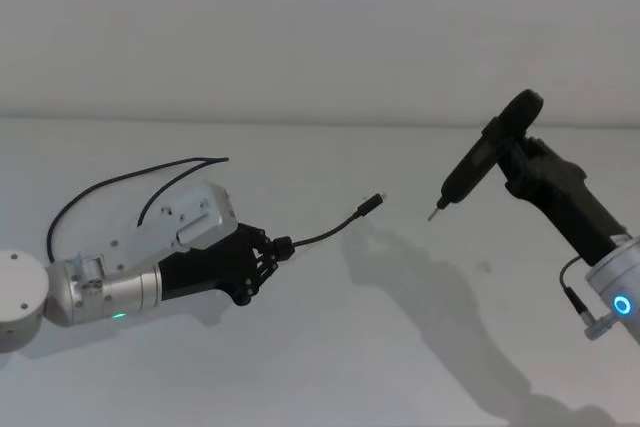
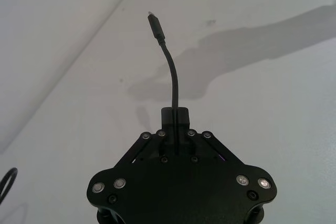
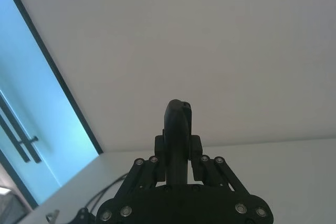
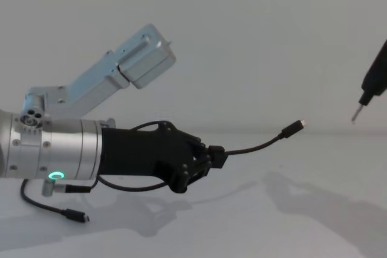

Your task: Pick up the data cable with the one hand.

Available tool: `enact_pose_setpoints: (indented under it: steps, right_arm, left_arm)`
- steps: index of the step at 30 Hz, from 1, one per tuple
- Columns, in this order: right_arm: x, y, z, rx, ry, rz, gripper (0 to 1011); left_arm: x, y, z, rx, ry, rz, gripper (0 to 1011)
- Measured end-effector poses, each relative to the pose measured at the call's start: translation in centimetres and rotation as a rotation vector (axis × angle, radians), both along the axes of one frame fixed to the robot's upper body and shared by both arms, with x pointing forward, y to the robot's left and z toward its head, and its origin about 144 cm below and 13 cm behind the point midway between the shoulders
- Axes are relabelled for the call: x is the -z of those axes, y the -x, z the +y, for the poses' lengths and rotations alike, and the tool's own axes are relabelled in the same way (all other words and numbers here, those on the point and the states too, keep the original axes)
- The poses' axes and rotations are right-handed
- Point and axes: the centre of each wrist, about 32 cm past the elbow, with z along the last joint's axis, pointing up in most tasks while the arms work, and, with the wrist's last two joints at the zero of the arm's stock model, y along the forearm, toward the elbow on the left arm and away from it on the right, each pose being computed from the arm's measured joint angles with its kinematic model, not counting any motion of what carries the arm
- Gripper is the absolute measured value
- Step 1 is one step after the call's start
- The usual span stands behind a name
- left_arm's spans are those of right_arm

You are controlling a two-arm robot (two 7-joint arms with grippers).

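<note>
Plug end of the data cable sticks out of the left gripper. Long axis runs left to right and curves upward, with the silvery tip aimed toward the right gripper. The held stretch hangs in the air above the table. Left jaws are pinched shut on the cable a short way behind the plug. Right jaws are clamped around a black pointed tool, its tip facing the plug but apart from it. Plain white table, pale wall, and a blue-lit glass door in the right wrist view.
</note>
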Motion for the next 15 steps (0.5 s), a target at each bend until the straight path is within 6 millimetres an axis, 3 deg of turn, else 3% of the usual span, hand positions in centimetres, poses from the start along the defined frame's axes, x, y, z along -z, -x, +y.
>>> enact_pose_setpoints:
  steps: [15]
  right_arm:
    - [-0.4,-1.9,0.4,-0.044,-0.096,0.013,275]
  left_arm:
    - [-0.2,0.1,0.3,0.032,0.011,-0.051,41]
